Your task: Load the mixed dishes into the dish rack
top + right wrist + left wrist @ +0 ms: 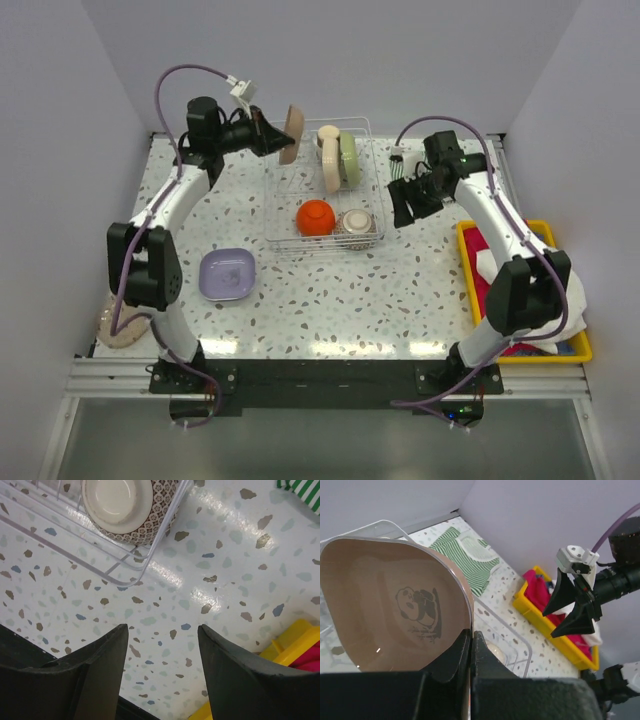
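My left gripper is shut on the rim of a brown rounded-square plate, held on edge above the far left corner of the dish rack. The left wrist view shows the plate's panda print and the fingers pinching its edge. In the rack, a cream plate and a green plate stand upright. An orange-red bowl and a grey patterned bowl sit in front. My right gripper hangs open and empty just right of the rack, above bare table, near the patterned bowl.
A lavender plate lies on the table left of the rack. A pale round plate sits at the table's left edge. The yellow tray of cloths is at the right. A striped green cloth lies to the right of the rack, near the back.
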Robot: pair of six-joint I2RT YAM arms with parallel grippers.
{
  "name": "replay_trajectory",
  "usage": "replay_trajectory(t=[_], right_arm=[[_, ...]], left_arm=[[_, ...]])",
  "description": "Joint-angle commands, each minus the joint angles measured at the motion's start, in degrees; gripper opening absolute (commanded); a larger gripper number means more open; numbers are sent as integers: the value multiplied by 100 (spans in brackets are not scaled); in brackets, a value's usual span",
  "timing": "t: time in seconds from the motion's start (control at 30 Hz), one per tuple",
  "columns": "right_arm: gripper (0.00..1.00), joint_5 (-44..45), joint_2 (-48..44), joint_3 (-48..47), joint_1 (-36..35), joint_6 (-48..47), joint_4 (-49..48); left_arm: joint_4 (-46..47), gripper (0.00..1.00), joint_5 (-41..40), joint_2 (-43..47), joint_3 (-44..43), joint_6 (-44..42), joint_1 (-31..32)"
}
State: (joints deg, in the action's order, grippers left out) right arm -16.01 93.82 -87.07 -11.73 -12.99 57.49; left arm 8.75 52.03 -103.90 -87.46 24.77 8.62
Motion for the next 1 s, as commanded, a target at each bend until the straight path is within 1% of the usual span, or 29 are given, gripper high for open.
replay_trajectory(t=[0.0,0.03,0.07,0.13,0.2,0.27,0.43,0.57,0.67,0.97], right_arm=[[62,388,224,-802,56,-80,763],[62,406,311,-907,56,-72,763],[62,475,347,-952,65,-72,763],[61,599,470,-1153,65,24,789],[61,512,602,-1347,65,78,807],[61,494,742,-1418,65,25,860],[61,564,980,-1532,48,25,877],[61,695,1077,-1638,4,-28,939],[61,757,1112,-1682,-40,-80,983],[61,924,1024,-1647,-268,-230,1036]], left_arm=[[3367,0,493,-885,-43,3478,-62],[3613,0,431,-1026,-104,3743,-71],[3990,0,396,-1314,-148,4180,-80],[4108,0,169,-1536,-219,4456,-132],[4344,0,88,-1739,-201,4904,-142],[4757,0,62,-1923,-149,5377,-142],[4916,0,-61,-2117,-122,5757,-238],[4758,0,-70,-2056,-192,5819,-308],[4644,0,-26,-2134,-228,5907,-308],[4785,0,-70,-2345,-184,6224,-177]])
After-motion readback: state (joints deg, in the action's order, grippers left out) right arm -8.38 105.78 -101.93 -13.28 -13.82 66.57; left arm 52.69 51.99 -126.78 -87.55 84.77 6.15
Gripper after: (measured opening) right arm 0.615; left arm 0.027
